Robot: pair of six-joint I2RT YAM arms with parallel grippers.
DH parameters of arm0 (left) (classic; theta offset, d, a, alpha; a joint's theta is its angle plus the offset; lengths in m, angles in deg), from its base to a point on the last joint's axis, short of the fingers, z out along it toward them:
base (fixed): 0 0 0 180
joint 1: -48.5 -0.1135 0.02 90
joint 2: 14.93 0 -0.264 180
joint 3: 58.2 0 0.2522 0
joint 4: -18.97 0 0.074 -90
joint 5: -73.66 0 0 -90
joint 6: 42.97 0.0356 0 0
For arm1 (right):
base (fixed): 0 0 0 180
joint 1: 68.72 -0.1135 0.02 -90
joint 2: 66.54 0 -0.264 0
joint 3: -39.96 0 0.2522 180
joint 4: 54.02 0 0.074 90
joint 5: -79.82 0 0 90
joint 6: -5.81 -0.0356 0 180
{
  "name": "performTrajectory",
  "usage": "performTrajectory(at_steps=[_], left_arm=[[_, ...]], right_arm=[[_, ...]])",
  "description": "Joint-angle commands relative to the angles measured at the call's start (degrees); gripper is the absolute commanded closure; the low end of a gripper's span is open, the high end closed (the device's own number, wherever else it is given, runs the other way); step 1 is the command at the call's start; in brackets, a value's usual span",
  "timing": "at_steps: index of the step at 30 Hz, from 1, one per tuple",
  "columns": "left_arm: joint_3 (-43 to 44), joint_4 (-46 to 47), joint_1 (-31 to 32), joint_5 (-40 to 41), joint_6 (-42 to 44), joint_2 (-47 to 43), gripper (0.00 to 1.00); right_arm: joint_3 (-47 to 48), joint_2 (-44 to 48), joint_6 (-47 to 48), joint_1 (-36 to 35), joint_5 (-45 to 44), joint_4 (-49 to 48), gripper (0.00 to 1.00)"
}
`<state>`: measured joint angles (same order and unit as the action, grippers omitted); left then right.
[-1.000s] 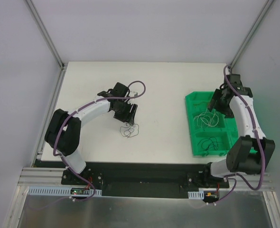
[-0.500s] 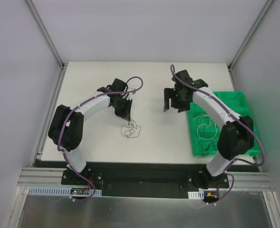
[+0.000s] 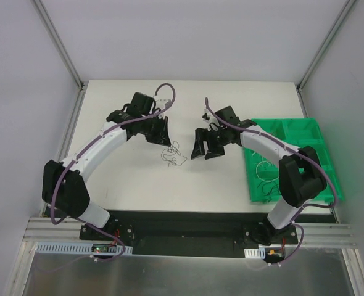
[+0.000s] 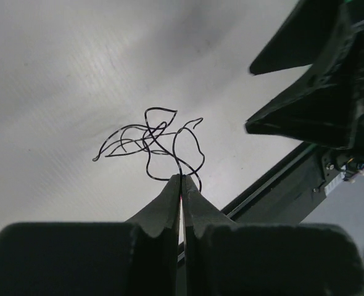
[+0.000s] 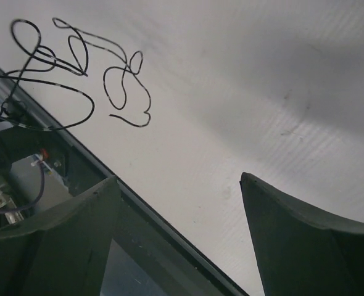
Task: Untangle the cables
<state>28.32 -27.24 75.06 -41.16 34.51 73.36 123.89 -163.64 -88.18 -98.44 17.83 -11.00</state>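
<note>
Left tool (image 4: 181,180): pinched tight on a dark strand of the cables (image 4: 150,137).
Right tool (image 5: 178,177): spread wide, empty, near them.

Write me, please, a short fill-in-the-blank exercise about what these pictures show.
1. The left gripper is ____ on a strand of the thin black wire tangle.
2. The right gripper holds its fingers ____.
3. The green plastic compartment tray sits at the ____ side of the white table.
Missing words: shut; open; right.
</note>
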Motion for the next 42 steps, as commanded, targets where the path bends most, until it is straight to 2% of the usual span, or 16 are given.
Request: performTrajectory(at_steps=[1,9,13,15,18,20,23,26,30,34,38,42], left_arm=[[4.06,-0.25,0.06,-3.92,-4.53,-5.67,1.0],[9.33,-0.07,0.06,-9.01,-10.07,-6.11,1.0],[11.36,-0.07,0.06,-9.9,-11.39,-5.94,1.0],[11.45,-0.07,0.06,-9.55,-11.57,-5.76,1.0],[10.84,0.1,0.06,-9.46,-11.92,-5.15,1.0],[10.05,0.45,0.15,-9.72,-12.1,-4.71,1.0],[9.08,0.81,0.06,-10.25,-11.66,-3.74,1.0],[8.72,0.81,0.06,-10.34,-11.39,-2.43,1.0],[8.64,0.72,0.06,-11.13,-11.13,-0.32,1.0],[8.11,0.54,0.06,-12.09,-10.95,1.09,1.0],[7.85,0.54,0.06,-13.32,-10.78,1.45,1.0],[7.76,0.19,0.06,-13.68,-10.43,1.71,1.0]], right_arm=[[-4.33,6.82,-2.59,-0.96,10.13,-16.92,0.19],[-8.46,13.06,-3.04,0.44,8.99,-20.81,0.19],[-12.77,19.91,-3.04,5.7,7.16,-21.09,0.19],[-11.91,23.26,-1.82,8.78,-2.29,-11.48,0.19],[-7.35,25.55,-1.54,12.21,-22.93,11.8,0.19],[-7.15,27.13,-1.81,15.02,-27.29,19.75,0.2],[-10.74,30.99,-1.73,17.14,-34.49,25.05,0.25],[-14.26,33.64,-0.41,18.02,-38.12,25.06,0.33],[-15.15,32.59,-2.07,18.9,-40.66,25.32,0.47],[-16.21,32.76,-5.75,19.78,-43.73,25.59,0.49],[-18.31,37.5,-9.81,31.26,-38.13,21.65,0.51],[-16.04,35.41,-4.73,38.23,-36.81,19.0,0.54]])
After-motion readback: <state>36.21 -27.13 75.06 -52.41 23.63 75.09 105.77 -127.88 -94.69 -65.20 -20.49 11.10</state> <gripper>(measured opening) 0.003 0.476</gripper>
